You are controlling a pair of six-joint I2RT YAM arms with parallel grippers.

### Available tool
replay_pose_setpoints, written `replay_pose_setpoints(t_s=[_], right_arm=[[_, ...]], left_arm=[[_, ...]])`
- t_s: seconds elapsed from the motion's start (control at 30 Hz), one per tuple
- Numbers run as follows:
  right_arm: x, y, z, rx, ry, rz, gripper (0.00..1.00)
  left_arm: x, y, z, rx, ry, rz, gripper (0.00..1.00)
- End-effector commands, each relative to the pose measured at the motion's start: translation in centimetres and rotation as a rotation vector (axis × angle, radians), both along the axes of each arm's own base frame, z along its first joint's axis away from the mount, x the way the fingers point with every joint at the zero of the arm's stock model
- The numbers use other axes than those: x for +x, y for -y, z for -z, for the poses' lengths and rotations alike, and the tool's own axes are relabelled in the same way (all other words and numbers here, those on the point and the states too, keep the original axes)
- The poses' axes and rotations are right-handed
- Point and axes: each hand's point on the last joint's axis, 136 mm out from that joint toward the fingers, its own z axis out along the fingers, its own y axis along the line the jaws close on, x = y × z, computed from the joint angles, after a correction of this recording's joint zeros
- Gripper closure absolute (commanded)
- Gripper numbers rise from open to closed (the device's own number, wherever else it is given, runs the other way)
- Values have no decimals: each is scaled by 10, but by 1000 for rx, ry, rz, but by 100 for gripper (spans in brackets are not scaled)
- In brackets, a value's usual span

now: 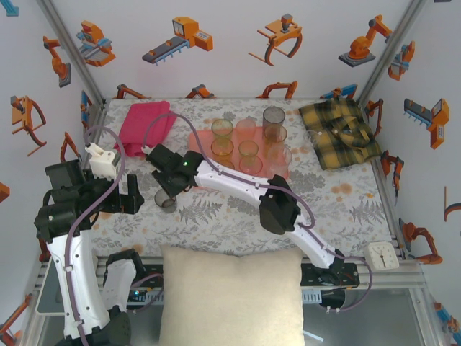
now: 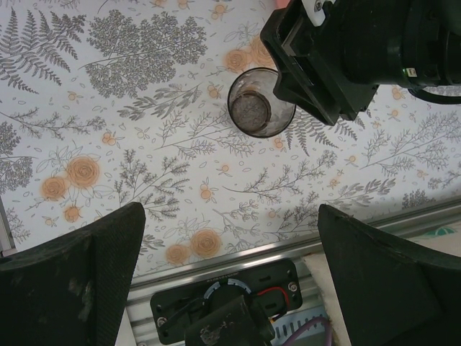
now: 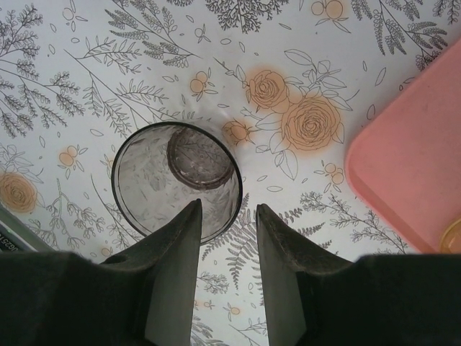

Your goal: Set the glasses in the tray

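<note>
Trouble hangs on the rim pinch; the right gripper (image 3: 228, 209) stands parted just above the rim of the smoky grey glass (image 3: 176, 180), not yet around its wall, not clenched on it; the glass sits on the floral cloth (image 3: 86, 58), left of the tray (image 3: 410, 158) and nearer, while other glasses (image 1: 248, 150) crowd that tray; closing off-centre could tip or skid the smooth tumbler; a thin-wall hold may let it swing or slip on the way over; setting down among crowded glasses risks knocking one; the left gripper (image 2: 230, 213) hangs wide apart and empty, further left.
</note>
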Motion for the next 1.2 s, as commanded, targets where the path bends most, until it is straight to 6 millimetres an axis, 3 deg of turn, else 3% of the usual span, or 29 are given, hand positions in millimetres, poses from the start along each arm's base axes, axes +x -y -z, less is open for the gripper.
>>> replay_pose_setpoints(t_s=[0.0, 0.57, 0.97, 1.17], right_arm=[[-2, -3, 4, -14, 0, -17, 63], [0, -3, 20, -49, -15, -12, 64], [4, -2, 17, -48, -3, -5, 77], [3, -2, 22, -55, -12, -4, 75]], left_arm=[[-5, 6, -2, -27, -4, 13, 3], [-4, 6, -2, -27, -1, 14, 3], [-3, 6, -1, -30, -2, 15, 3], [-4, 6, -2, -28, 3, 18, 3]])
